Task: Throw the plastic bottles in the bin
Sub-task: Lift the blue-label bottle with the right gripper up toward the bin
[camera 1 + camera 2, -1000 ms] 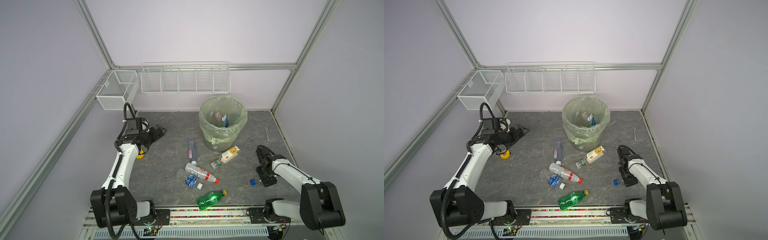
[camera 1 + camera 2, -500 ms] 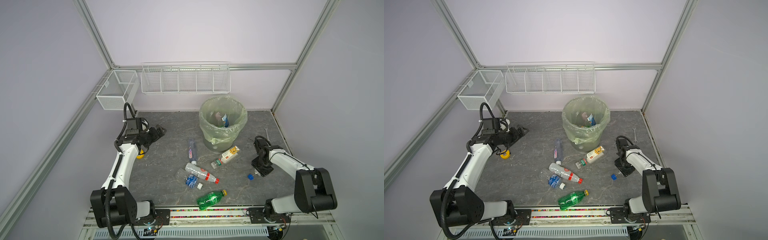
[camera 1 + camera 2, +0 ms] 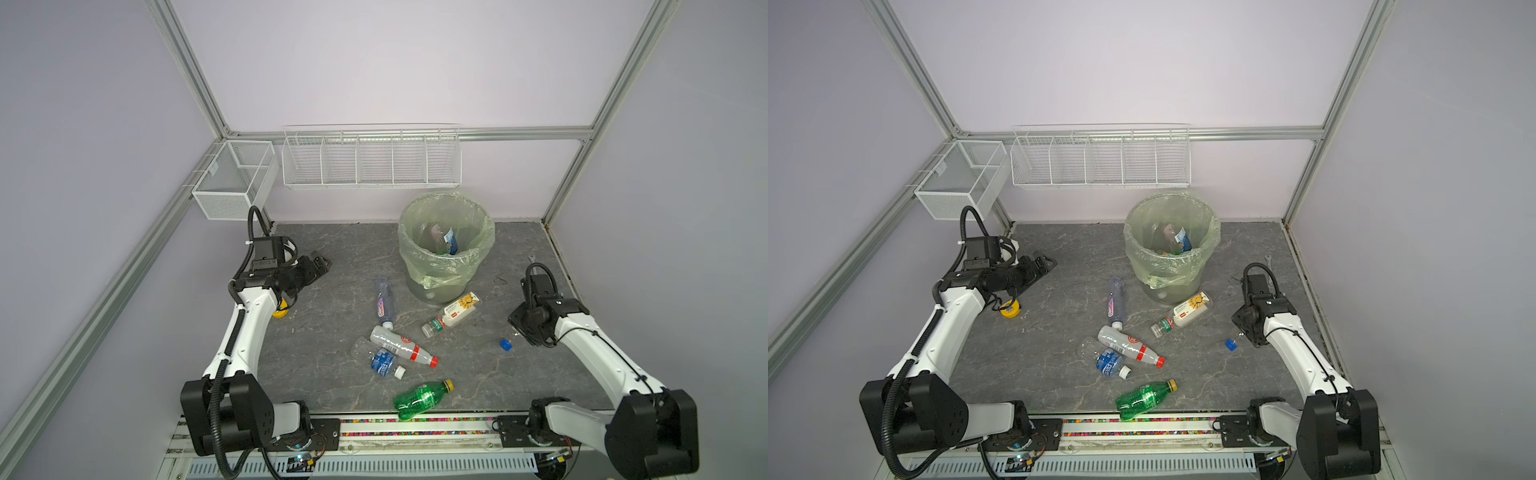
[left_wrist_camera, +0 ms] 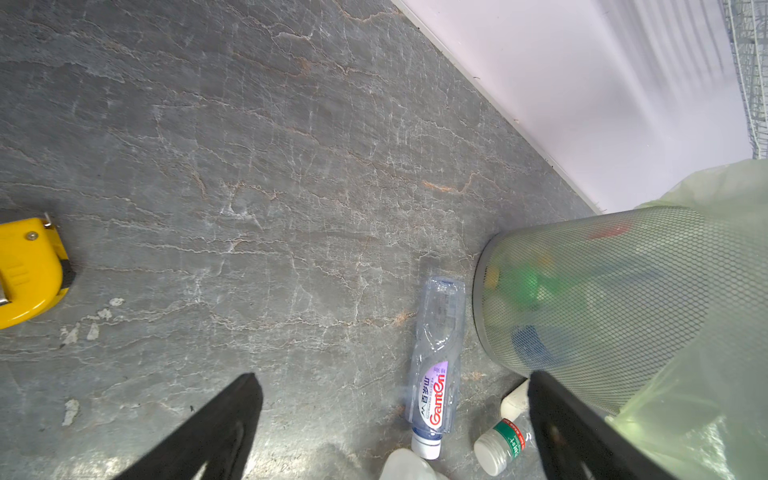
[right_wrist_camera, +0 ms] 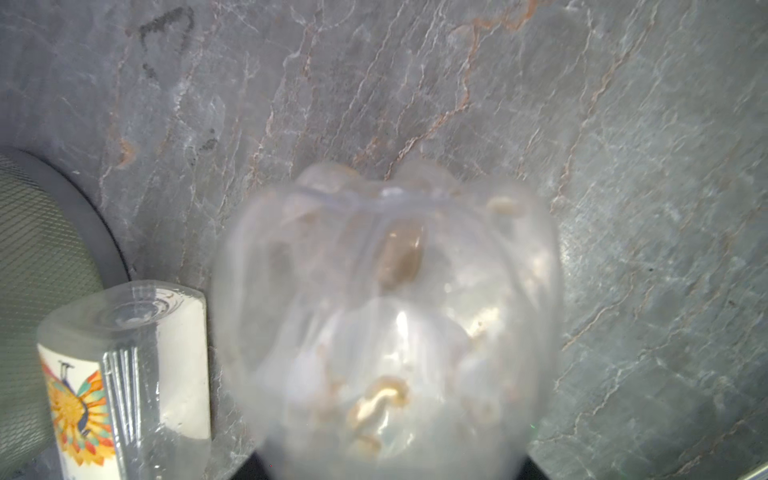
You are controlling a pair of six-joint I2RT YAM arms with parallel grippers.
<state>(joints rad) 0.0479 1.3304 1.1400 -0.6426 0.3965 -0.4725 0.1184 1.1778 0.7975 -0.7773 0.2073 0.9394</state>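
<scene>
Right gripper (image 3: 518, 330), at 3 o'clock on the tabletop (image 3: 332, 332), pinches a clear bottle (image 5: 386, 311); left gripper (image 3: 318, 266), at 10 o'clock, is spread and empty. The bottle looks light, thin-walled and slick, likely to dent, so hold nearer the stiff neck. Bin (image 3: 440, 270) stands at 12 o'clock. Only the right wrist view shows the body; both top views give just a blue cap (image 3: 505, 344) beside the jaws

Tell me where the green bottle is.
In both top views the green bottle lies on its side, centre front by the rail, nearest the blue-labelled bottle.
</scene>
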